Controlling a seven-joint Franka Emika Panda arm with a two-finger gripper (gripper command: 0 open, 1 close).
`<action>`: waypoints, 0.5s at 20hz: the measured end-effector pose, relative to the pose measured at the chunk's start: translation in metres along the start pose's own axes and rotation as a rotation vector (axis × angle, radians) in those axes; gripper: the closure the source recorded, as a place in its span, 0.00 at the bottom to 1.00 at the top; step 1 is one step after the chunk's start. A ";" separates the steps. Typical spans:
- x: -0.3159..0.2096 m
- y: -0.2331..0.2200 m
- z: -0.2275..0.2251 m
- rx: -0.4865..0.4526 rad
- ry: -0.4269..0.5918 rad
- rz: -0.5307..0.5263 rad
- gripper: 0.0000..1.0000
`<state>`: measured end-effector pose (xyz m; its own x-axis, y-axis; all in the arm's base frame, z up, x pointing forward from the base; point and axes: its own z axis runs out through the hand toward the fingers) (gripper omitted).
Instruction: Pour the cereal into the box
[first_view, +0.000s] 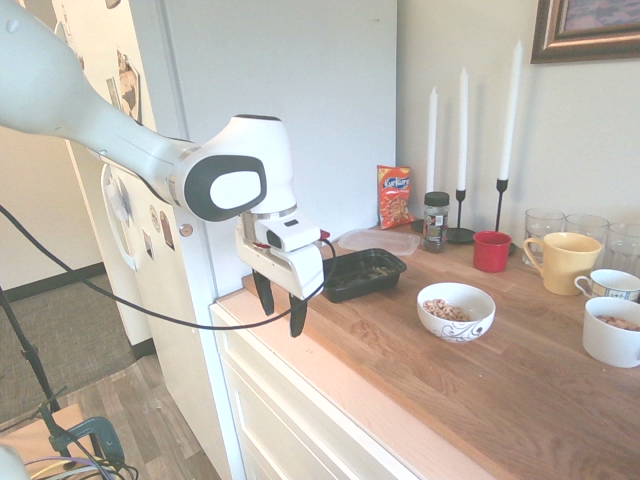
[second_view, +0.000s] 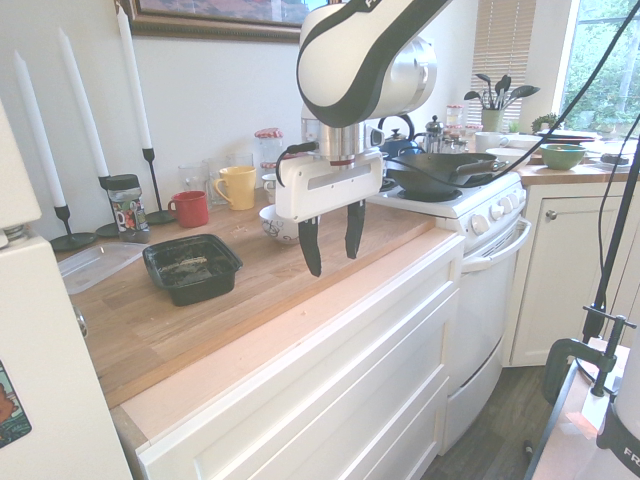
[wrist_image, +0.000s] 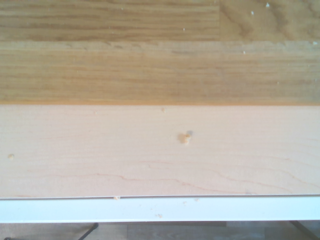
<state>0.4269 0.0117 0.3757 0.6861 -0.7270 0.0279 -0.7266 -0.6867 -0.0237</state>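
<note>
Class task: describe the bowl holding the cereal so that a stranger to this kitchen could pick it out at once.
Start at the wooden countertop and find the black box near its fridge end. Just beyond it, toward the mugs, sits the white bowl with cereal inside. Unlike the nearby white mugs, it is low, wide, handleless, with dark squiggles outside.

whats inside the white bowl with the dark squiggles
The white bowl holds a small heap of light-brown cereal, seen from the first exterior view. In the second exterior view the arm covers nearly all of the bowl, so its contents are hidden there.
</note>
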 end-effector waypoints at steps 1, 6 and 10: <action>0.000 0.000 0.000 0.000 -0.001 0.000 0.00; 0.013 0.000 -0.012 0.016 0.025 0.011 0.00; 0.060 0.012 -0.046 0.060 0.067 0.076 0.00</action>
<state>0.4571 -0.0400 0.4226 0.6238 -0.7763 0.0908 -0.7715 -0.6302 -0.0878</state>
